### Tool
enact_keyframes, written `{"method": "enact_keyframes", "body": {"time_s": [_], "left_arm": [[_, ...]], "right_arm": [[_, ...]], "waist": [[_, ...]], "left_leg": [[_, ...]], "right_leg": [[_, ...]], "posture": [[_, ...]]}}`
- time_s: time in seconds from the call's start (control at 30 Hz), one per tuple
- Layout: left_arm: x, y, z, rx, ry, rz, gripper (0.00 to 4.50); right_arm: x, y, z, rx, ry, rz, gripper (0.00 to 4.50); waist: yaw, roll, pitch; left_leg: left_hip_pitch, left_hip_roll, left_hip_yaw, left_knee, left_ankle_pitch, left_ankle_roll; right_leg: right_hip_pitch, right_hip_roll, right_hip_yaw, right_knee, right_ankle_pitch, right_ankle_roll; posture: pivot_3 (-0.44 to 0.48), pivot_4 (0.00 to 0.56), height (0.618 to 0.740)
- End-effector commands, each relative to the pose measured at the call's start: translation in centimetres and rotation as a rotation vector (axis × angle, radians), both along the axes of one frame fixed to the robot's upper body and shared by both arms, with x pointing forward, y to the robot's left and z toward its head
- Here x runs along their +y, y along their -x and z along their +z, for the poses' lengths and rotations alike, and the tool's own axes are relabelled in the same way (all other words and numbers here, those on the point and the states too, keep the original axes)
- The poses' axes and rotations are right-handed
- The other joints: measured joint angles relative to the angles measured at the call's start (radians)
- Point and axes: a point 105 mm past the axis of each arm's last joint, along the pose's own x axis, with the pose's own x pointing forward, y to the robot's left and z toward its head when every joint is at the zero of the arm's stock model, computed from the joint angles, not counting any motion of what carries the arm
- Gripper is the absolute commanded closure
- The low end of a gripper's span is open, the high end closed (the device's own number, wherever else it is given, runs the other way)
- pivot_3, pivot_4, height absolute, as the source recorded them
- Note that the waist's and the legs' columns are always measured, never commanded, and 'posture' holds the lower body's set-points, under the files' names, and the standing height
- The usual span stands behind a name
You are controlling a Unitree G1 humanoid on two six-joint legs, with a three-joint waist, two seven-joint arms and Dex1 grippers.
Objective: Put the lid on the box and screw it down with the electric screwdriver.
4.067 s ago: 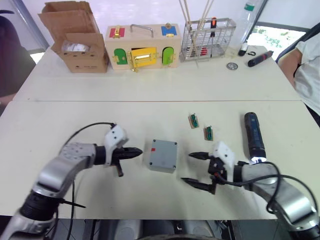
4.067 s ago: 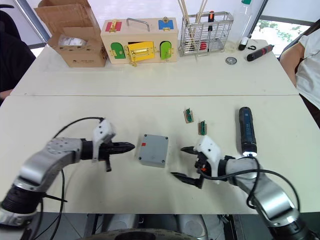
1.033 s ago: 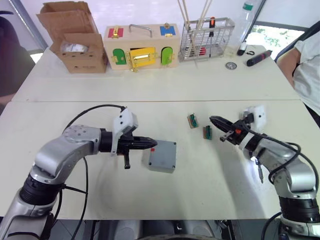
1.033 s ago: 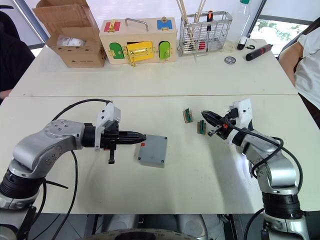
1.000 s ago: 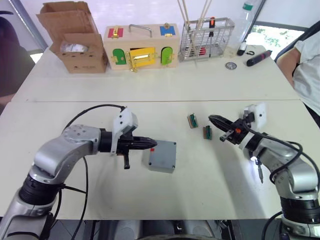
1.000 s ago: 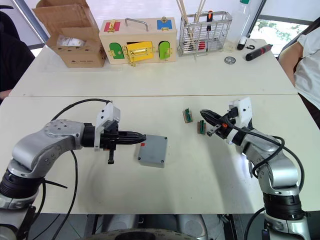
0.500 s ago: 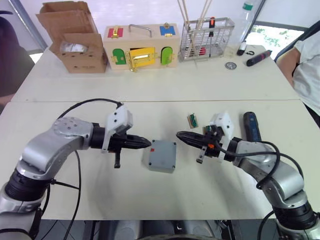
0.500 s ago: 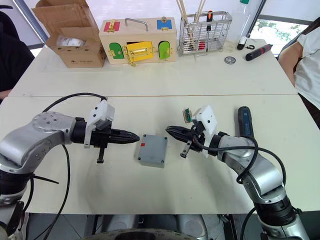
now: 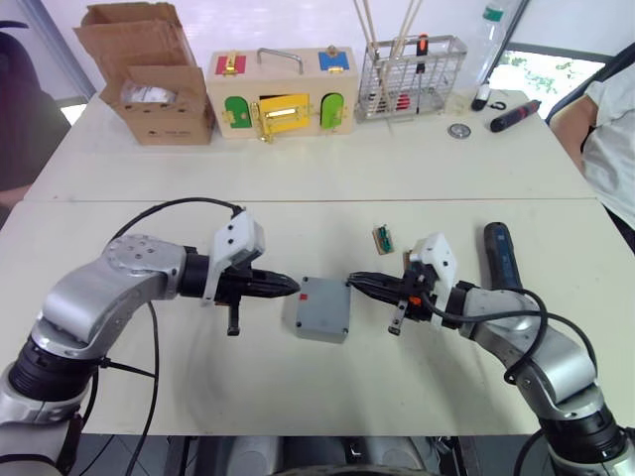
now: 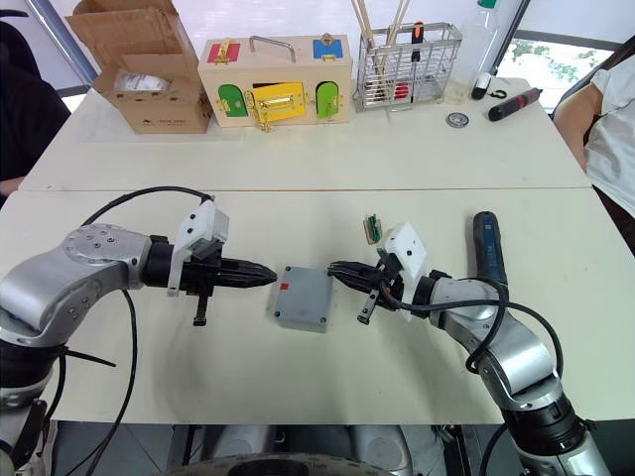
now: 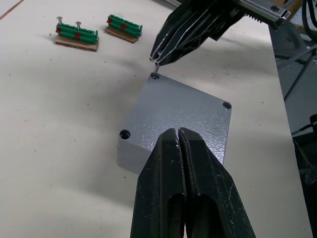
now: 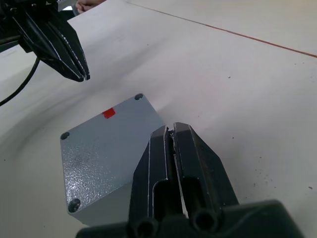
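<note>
Both arms reach inward, the left end effector (image 9: 288, 287) at the grey box's (image 9: 323, 308) nine o'clock, the right end effector (image 9: 355, 280) at three, each pinched together.

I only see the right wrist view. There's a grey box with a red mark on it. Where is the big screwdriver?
Observer: The electric screwdriver lies on the table on the robot's right side, apart from the box.
Operator: Is my tool holding anything?
Observer: In the left wrist view, the right tool pinches what looks like a tiny screw, just above a corner hole of the lid.
Operator: Are there more screws?
Observer: Yes. Two green blocks lie beyond the box, and one of them has two screws standing in it.
</note>
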Motion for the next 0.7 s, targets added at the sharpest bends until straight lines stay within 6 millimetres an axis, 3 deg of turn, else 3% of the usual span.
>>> {"method": "enact_keyframes", "body": {"time_s": [0.03, 0.7], "left_arm": [[-0.34, 0.19, 1.04, -0.038, 0.016, -0.016, 4.5], [-0.48, 0.03, 1.13, -0.041, 0.018, 0.002, 4.5]], "right_arm": [[0.26, 0.14, 0.63, -0.029, -0.017, 0.01, 4.47], [0.63, 0.19, 0.02, -0.001, -0.016, 0.026, 4.47]], "waist": [[0.0, 0.0, 0.0], [0.0, 0.0, 0.0]], "left_leg": [[0.0, 0.0, 0.0, 0.0, 0.0, 0.0], [0.0, 0.0, 0.0, 0.0, 0.0, 0.0]], "right_leg": [[0.0, 0.0, 0.0, 0.0, 0.0, 0.0], [0.0, 0.0, 0.0, 0.0, 0.0, 0.0]], "posture": [[0.0, 0.15, 0.74], [0.0, 0.15, 0.74]]}}
